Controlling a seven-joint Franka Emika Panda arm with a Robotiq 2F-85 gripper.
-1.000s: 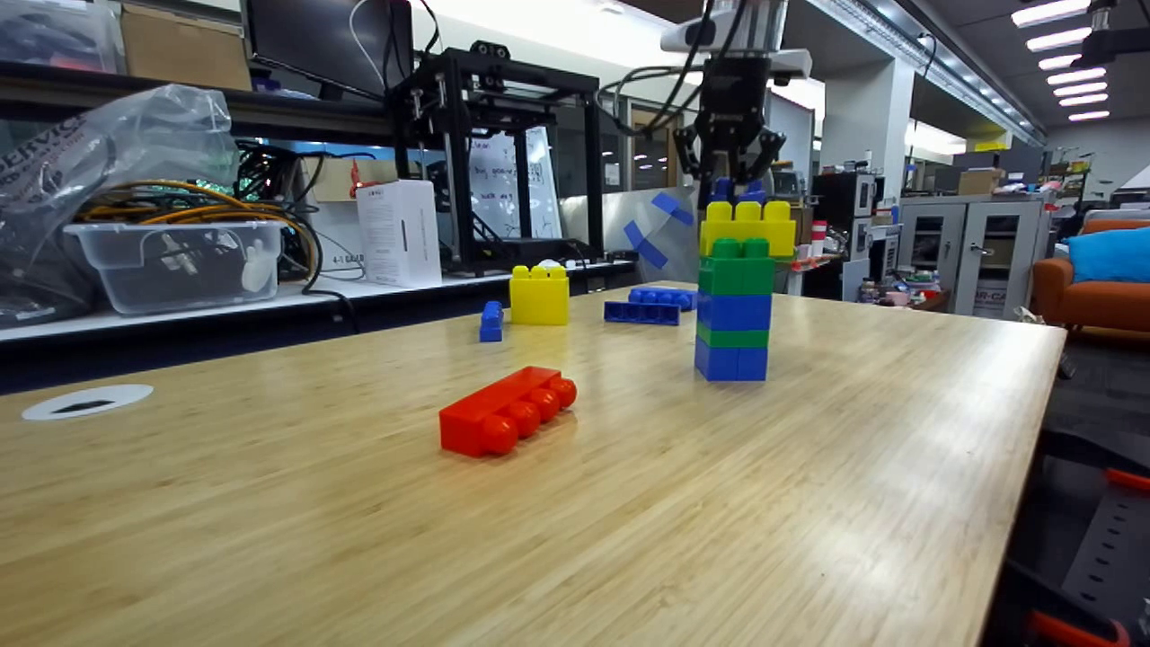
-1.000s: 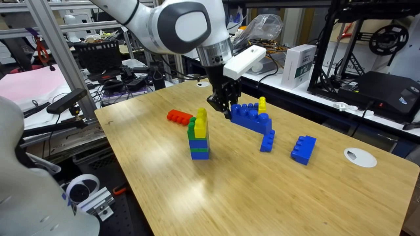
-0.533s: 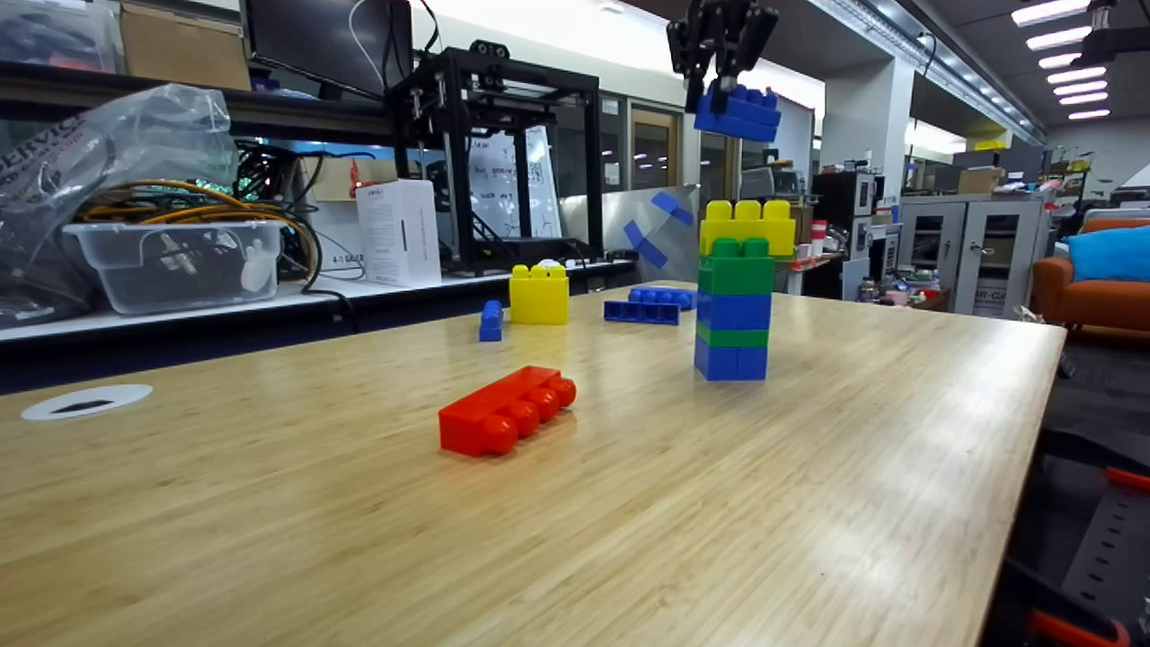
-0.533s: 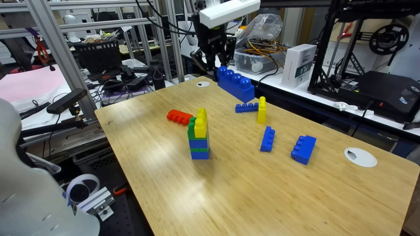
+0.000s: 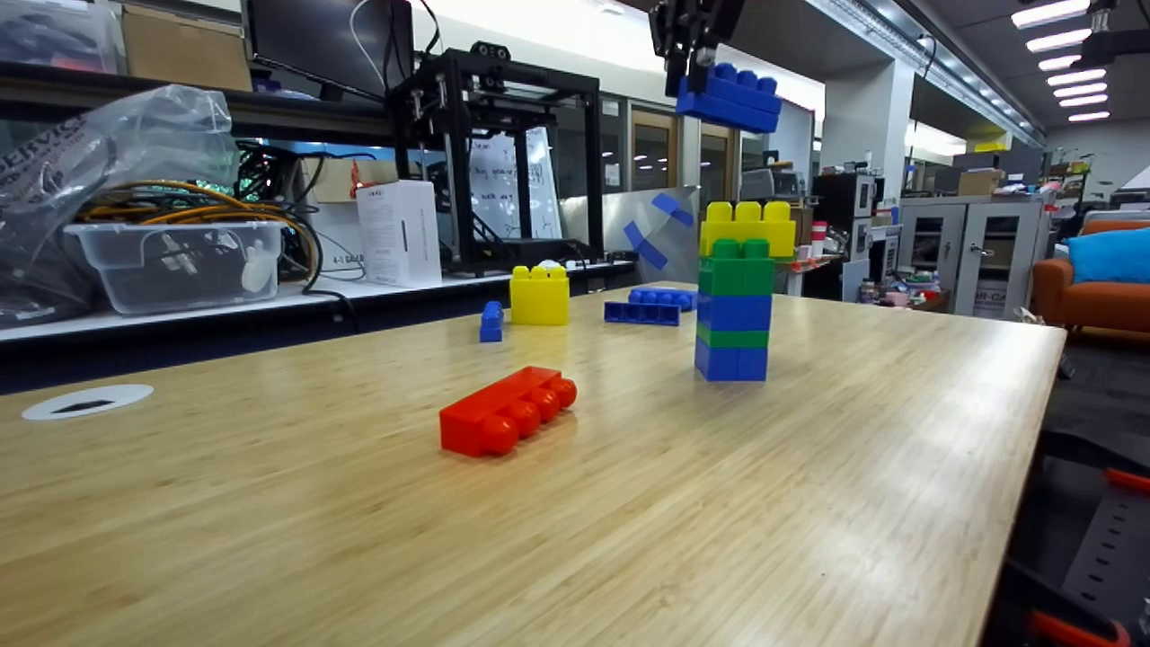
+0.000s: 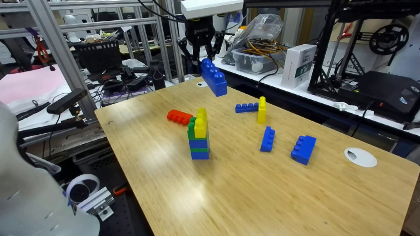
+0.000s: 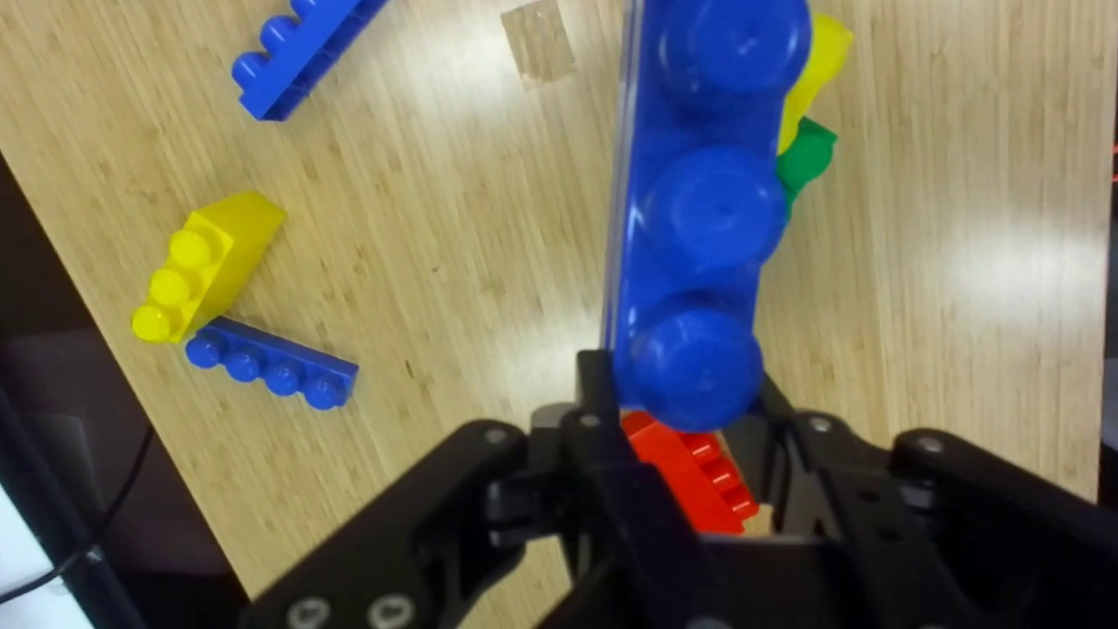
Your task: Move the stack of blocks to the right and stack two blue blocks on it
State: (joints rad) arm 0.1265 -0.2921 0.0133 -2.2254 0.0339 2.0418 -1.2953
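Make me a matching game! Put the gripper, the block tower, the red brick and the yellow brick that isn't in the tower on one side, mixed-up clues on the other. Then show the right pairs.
Things
1. gripper
2. block tower
3. red brick
4. lone yellow brick

Clues
A. one single brick standing with its studs up
B. blue, green and yellow joined in a tall pile
C. up in the air, closed on a blue brick
D. lying on its side, studs pointing sideways

Right pairs: 1-C, 2-B, 3-D, 4-A
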